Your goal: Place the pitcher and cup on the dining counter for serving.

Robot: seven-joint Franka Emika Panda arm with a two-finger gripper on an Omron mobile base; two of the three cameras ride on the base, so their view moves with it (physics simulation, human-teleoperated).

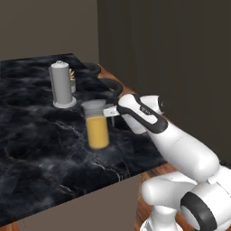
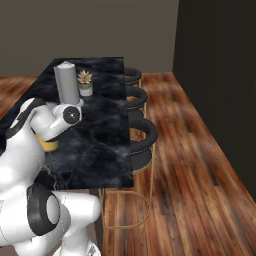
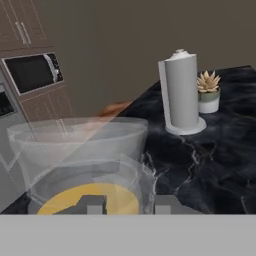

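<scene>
The pitcher [image 1: 97, 128] is a clear cylinder of orange-yellow liquid with an open, flared top. It stands upright near the right edge of the dining counter [image 1: 36, 149], a black marble slab. I cannot tell whether its base touches the slab. My gripper [image 1: 107, 111] is shut on the pitcher's top rim from the right side. In the hand view the pitcher [image 3: 85, 165] lies right under the gripper [image 3: 127, 205], with the fingertips [image 3: 92, 204] at its rim. A sliver of the pitcher [image 2: 48, 145] peeks from under my arm. The cup is out of view.
A grey knob-topped cylinder on a round base [image 1: 61, 84] [image 3: 181, 92] stands farther back on the slab, with a small potted plant [image 2: 85, 82] [image 3: 208, 91] beside it. Black stools [image 2: 142, 135] line the counter's far side over wooden floor. A microwave [image 3: 32, 72] sits in the cabinets beyond.
</scene>
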